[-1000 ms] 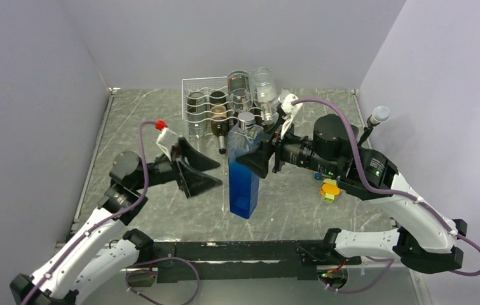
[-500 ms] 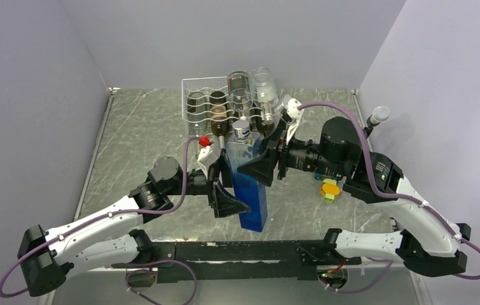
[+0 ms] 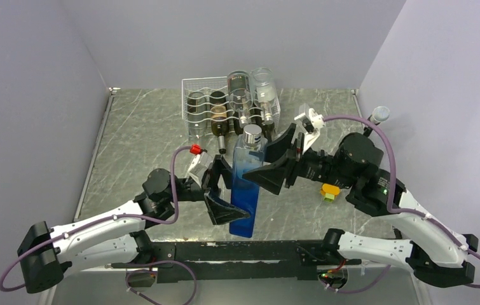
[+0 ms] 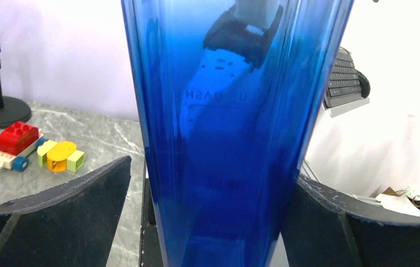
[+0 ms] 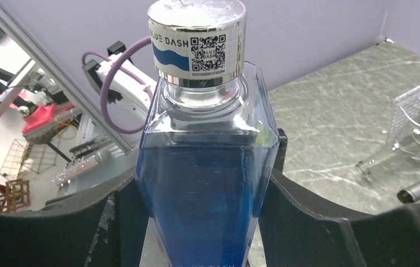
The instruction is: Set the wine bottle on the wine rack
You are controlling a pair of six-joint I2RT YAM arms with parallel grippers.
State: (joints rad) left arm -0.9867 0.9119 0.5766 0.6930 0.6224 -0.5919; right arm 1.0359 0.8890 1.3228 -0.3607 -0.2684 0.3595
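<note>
Left gripper [image 3: 232, 194] has swung in from the left and now straddles the lower body of the wine bottle [image 3: 250, 190]. Our left wrist view shows a sliver of gap at one finger, so its fingers are wide, not clamped. Right gripper [image 3: 264, 162] pinches the bottle just below the shoulder, pads on both faces.

The bottle is roughly upright mid-table, just in front of the wine rack [image 3: 200, 86]. The rack sits at the far edge of the table [image 3: 142, 127], near the back wall.

We see bare marble left of the rack and the bottle. The right side is tighter, with toy blocks [image 3: 329, 190] and a mic stand [image 3: 377, 116].

We count one blue bottle in the right gripper and two clear bottles [image 3: 239, 86] on top of the rack. There are dark bottles lower in the rack, number unclear.
</note>
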